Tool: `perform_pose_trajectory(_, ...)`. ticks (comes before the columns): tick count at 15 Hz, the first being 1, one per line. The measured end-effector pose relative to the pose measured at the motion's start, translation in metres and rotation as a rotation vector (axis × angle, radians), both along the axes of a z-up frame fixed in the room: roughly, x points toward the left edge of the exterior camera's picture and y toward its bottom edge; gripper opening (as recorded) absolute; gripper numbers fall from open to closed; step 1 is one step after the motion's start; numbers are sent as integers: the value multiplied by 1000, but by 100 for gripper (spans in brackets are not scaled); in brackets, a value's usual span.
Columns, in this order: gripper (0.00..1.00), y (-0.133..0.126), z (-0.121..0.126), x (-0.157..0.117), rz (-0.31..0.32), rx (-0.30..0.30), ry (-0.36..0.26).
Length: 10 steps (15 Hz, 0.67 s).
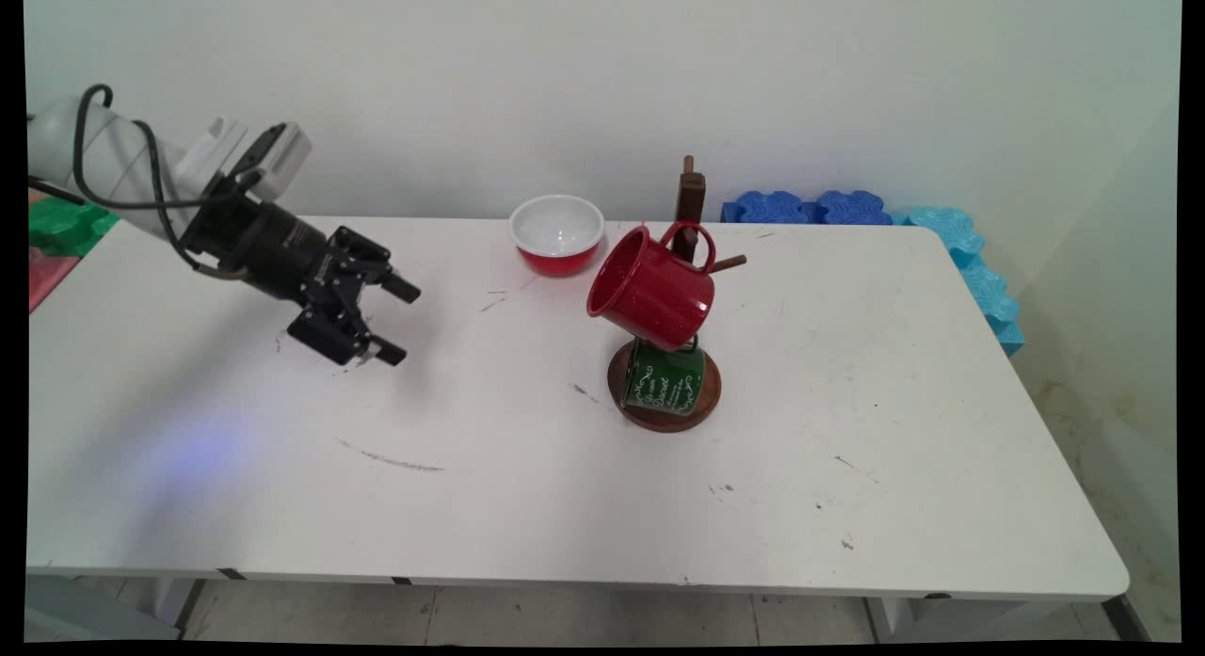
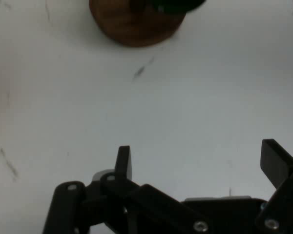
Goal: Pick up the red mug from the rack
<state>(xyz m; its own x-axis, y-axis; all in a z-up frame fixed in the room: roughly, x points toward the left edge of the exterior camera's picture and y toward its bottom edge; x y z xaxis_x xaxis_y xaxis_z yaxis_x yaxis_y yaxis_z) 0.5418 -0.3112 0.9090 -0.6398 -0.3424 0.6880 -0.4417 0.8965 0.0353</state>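
My gripper (image 1: 403,321) hangs empty, jaws spread wide over bare table (image 1: 490,505); well ahead of them stands the mug stand (image 1: 666,392) (red mug (image 1: 651,289) above green mug (image 1: 665,378)).

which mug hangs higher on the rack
The red mug, hooked by its handle on an upper peg; the green mug sits below it, by the wooden base.

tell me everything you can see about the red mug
The red mug looks like speckled enamelled metal, red inside and out, with a looped handle. It hangs by that handle from a peg of the wooden mug stand, tilted with its open mouth facing down-left. It looks empty. Just below it hangs a green mug. The gripper is well to its left, apart from it.
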Motion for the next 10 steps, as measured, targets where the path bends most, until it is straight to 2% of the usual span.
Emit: perform_pose_trajectory(10, 100, -17, 34, -39, -4, -38, 167)
